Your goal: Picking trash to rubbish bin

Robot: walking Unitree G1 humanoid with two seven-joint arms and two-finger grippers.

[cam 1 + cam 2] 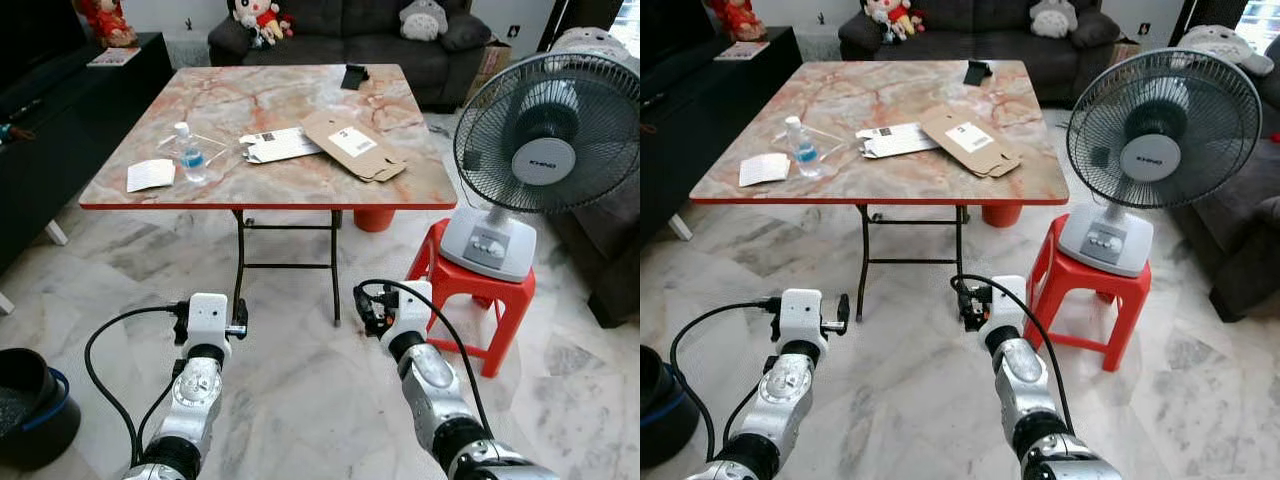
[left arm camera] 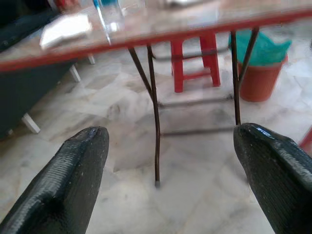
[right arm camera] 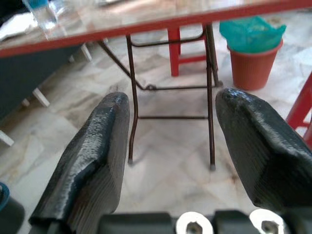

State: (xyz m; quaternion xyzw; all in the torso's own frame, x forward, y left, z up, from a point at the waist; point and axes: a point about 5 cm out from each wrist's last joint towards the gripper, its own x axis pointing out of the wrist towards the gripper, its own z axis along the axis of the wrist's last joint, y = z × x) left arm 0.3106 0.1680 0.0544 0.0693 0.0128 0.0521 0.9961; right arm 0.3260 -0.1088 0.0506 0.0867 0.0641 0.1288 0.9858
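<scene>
Both grippers, left [image 2: 168,161] and right [image 3: 170,146], gape empty; wrist views reveal an orange bin [image 3: 252,58] under the pink marble folding table [image 1: 270,120].

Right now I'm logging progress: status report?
Left gripper, right gripper open, empty. Bottle, papers, cardboard on table. Orange bin under it.

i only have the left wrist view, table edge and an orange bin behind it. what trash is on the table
Observer: A water bottle, a white paper, a white envelope and flattened cardboard.
Operator: anything else on it
Observer: A small black object at the far edge.
Operator: any obstacle to my right
Observer: A fan on a red stool.
Operator: right gripper open
Observer: Yes, right gripper is open.
</scene>
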